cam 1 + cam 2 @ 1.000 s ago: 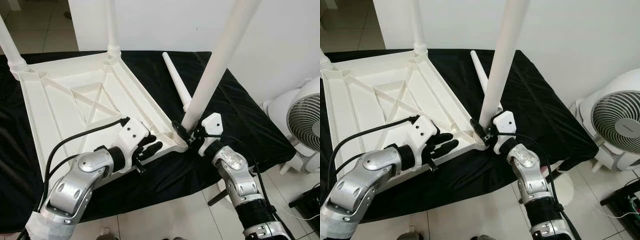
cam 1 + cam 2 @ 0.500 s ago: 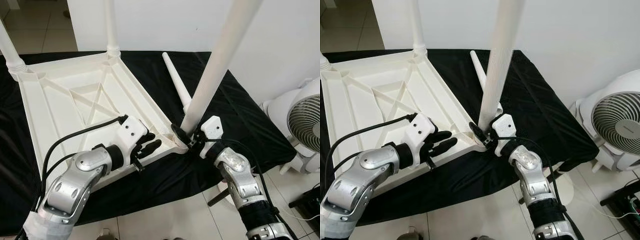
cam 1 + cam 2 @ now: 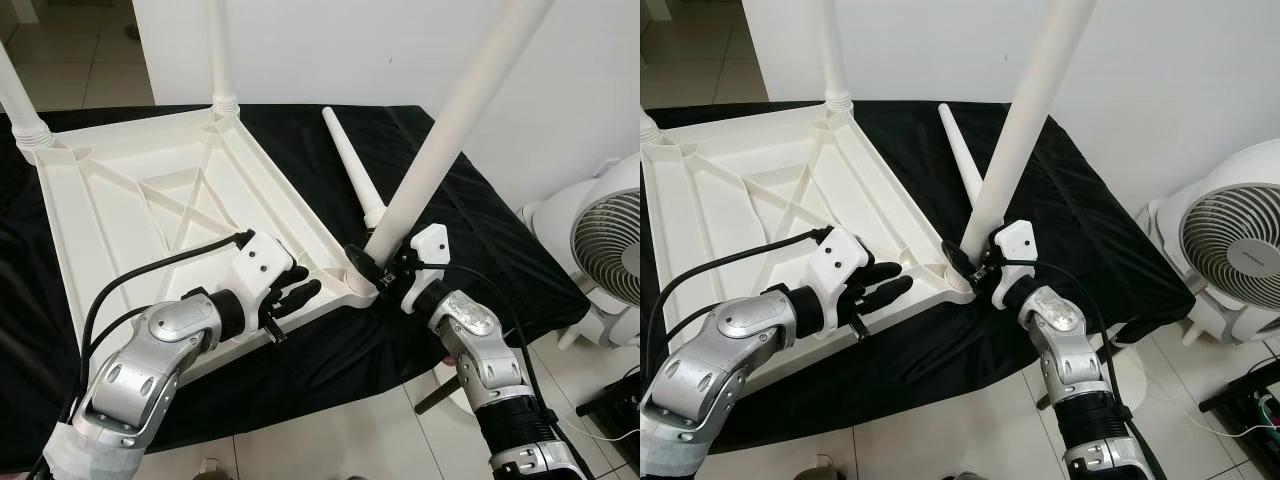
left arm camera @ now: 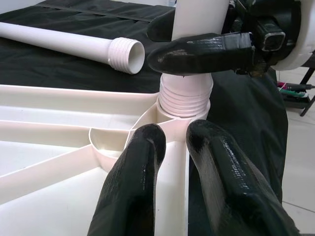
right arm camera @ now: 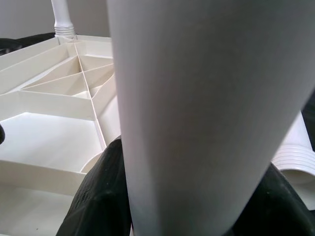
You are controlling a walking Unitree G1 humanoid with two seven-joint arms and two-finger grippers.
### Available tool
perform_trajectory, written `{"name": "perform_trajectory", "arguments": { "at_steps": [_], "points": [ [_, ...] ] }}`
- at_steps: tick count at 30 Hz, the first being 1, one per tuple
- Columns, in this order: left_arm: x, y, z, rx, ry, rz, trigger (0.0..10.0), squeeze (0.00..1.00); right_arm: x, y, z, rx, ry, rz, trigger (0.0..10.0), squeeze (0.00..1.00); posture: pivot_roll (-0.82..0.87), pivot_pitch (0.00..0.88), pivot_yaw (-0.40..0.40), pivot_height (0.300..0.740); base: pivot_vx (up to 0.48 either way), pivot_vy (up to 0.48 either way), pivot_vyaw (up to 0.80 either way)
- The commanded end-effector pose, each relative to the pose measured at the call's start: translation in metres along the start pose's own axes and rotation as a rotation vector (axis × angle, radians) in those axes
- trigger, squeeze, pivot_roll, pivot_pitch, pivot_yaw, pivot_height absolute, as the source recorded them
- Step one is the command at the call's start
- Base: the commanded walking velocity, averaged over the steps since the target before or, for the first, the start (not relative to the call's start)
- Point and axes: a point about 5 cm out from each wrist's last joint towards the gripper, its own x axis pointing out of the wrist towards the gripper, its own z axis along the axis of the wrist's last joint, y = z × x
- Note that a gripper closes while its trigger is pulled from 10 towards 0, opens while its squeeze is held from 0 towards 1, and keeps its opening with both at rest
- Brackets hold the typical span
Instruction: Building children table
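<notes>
White ribbed tabletop [image 3: 150, 200] upturned, tilted leg [image 3: 450, 130] in right claw [image 3: 378, 275]

- A plain white wall [image 3: 330, 50] stands ahead of me; it is evenly lit, and I see no window in it
- The floor [image 3: 970, 410] below me is pale glossy tile with thin grout lines; more of the same tile shows at the far left [image 3: 70, 50]
- A black cloth [image 3: 500, 250] is spread over the surface in front of me and hangs down over its near edge
- A white fan [image 3: 1230, 250] with a round grille stands on the floor at my right; a dark stand [image 3: 1250, 400] sits on the tiles nearer to me
</notes>
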Motion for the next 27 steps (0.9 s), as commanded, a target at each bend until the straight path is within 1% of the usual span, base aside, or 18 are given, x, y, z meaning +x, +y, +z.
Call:
{"name": "perform_trajectory", "arguments": {
  "at_steps": [1, 9, 12, 14, 17, 20, 27],
  "points": [
    [0.000, -0.002, 0.005, 0.006, -0.013, -0.007, 10.0, 0.00, -0.010, -0.001, -0.033, 0.075, 0.176, -0.027, 10.0, 0.00, 0.12, 0.064, -0.087, 0.740, 0.000, 0.000, 0.00],
    [0.000, -0.002, 0.005, 0.009, -0.013, -0.007, 10.0, 0.00, -0.004, -0.005, -0.031, 0.089, 0.194, -0.052, 10.0, 0.00, 0.12, 0.059, -0.090, 0.740, 0.000, 0.000, 0.00],
    [0.000, -0.003, 0.005, 0.011, -0.013, -0.008, 10.0, 0.00, -0.001, -0.007, -0.029, 0.106, 0.198, -0.063, 10.0, 0.00, 0.13, 0.058, -0.092, 0.740, 0.000, 0.000, 0.00],
    [0.000, -0.003, 0.005, 0.011, -0.013, -0.008, 10.0, 0.00, 0.001, -0.010, -0.028, 0.138, 0.200, -0.083, 10.0, 0.00, 0.13, 0.057, -0.093, 0.740, 0.000, 0.000, 0.00],
    [-0.001, -0.003, 0.005, 0.010, -0.013, -0.005, 10.0, 0.00, 0.004, -0.013, -0.026, 0.136, 0.202, -0.090, 10.0, 0.00, 0.13, 0.057, -0.095, 0.740, 0.000, 0.000, 0.00],
    [-0.001, -0.003, 0.005, 0.011, -0.013, -0.005, 10.0, 0.00, 0.007, -0.014, -0.025, 0.155, 0.208, -0.101, 10.0, 0.00, 0.13, 0.056, -0.096, 0.740, 0.000, 0.000, 0.00],
    [-0.001, -0.004, 0.005, 0.012, -0.015, -0.003, 10.0, 0.00, 0.012, -0.016, -0.023, 0.134, 0.210, -0.117, 10.0, 0.00, 0.13, 0.058, -0.101, 0.740, 0.000, 0.000, 0.00]
  ]
}}
